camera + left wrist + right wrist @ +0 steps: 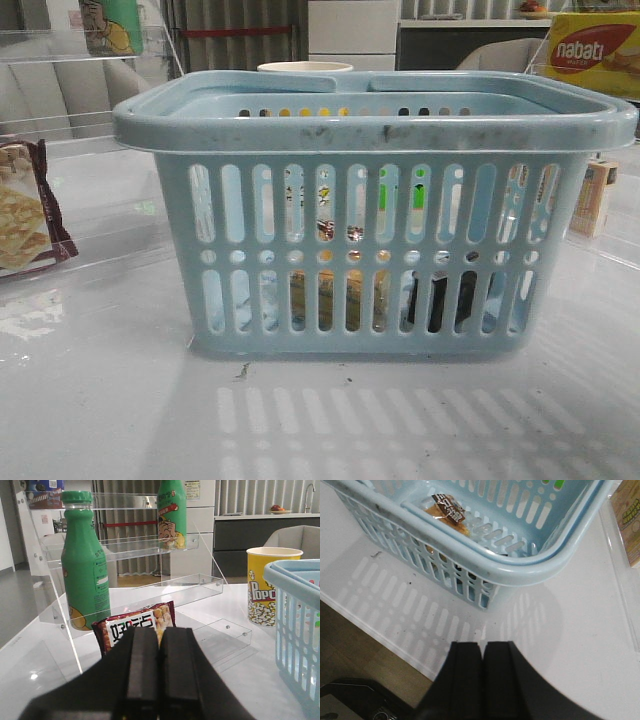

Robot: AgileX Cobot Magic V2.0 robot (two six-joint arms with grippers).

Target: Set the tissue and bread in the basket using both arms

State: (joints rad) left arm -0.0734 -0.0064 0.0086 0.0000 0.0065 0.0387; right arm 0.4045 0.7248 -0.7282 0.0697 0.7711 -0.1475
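Both hands, left hand (159, 680) and right hand (482, 680), clenched empty; bread (449, 516) and tissue (440, 300) lie inside basket (370, 130).

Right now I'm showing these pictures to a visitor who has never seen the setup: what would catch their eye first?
The large light-blue slotted plastic basket fills the middle of the front view, with the golden-brown bread in a clear bag lying inside it. Next comes the tall green plastic bottle on the clear acrylic shelf, seen from the left wrist. Both tools, left and right, are shut and empty.
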